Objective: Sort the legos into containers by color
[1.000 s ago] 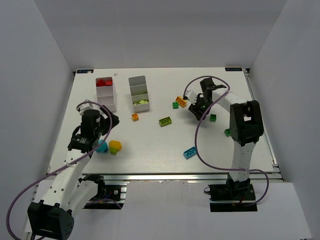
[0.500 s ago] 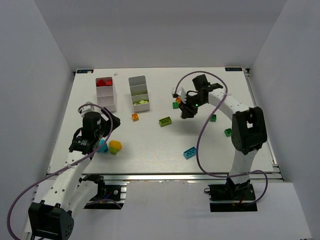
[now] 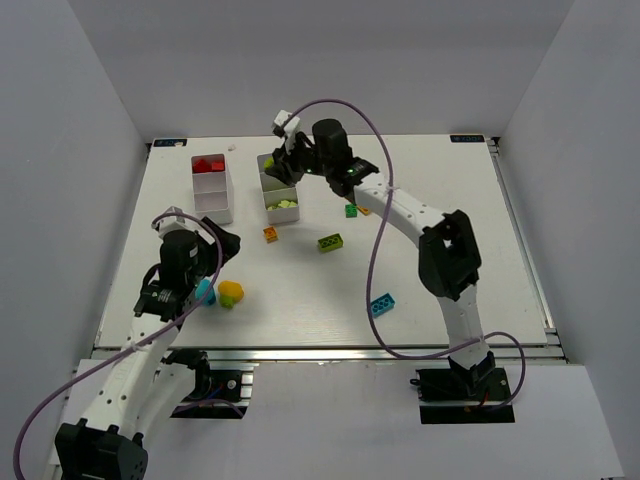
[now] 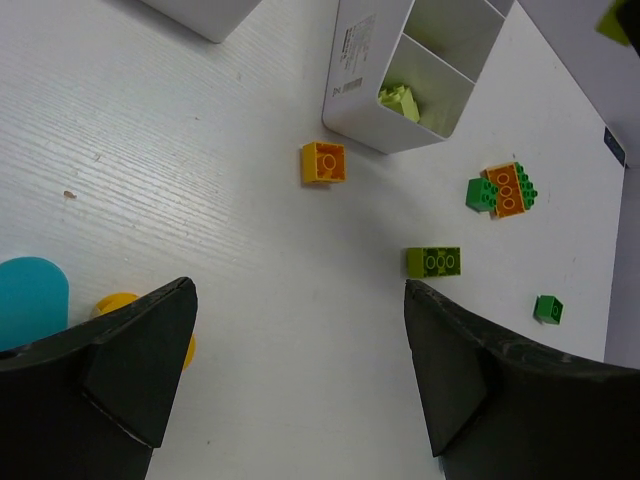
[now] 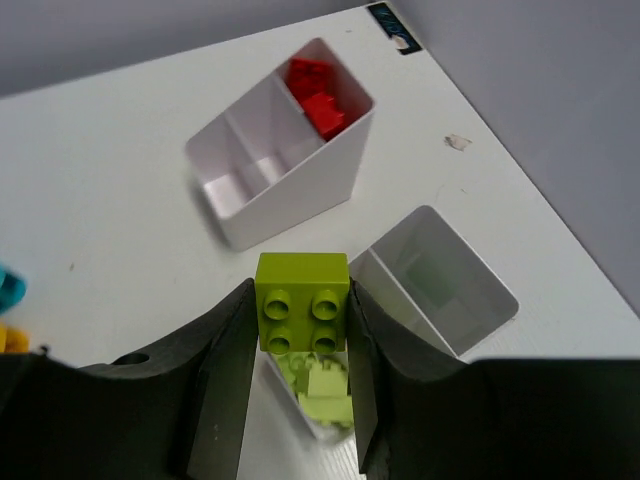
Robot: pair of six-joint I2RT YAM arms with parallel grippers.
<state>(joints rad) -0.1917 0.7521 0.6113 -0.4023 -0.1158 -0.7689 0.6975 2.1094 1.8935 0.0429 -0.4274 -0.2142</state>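
Note:
My right gripper (image 5: 301, 318) is shut on a lime lego (image 5: 302, 285), studs toward the camera. It hangs over the right container (image 3: 278, 187), whose near compartment holds lime legos (image 5: 335, 395). The left container (image 3: 212, 190) has red legos (image 5: 315, 95) in its far compartment. My left gripper (image 3: 222, 245) is open above bare table, nothing between its fingers (image 4: 140, 350). Beside it lie a cyan lego (image 4: 30, 300) and a yellow one (image 3: 231, 292).
Loose on the table are an orange lego (image 4: 322, 162), an olive one (image 4: 433, 262), a green and orange pair (image 4: 505, 190), a small dark green one (image 4: 547, 308) and a cyan one (image 3: 380, 304). The right arm's cable loops over the middle.
My right gripper has closed on the lime lego at the right middle of the table and carried it left and back, over the right container. The left arm has barely shifted.

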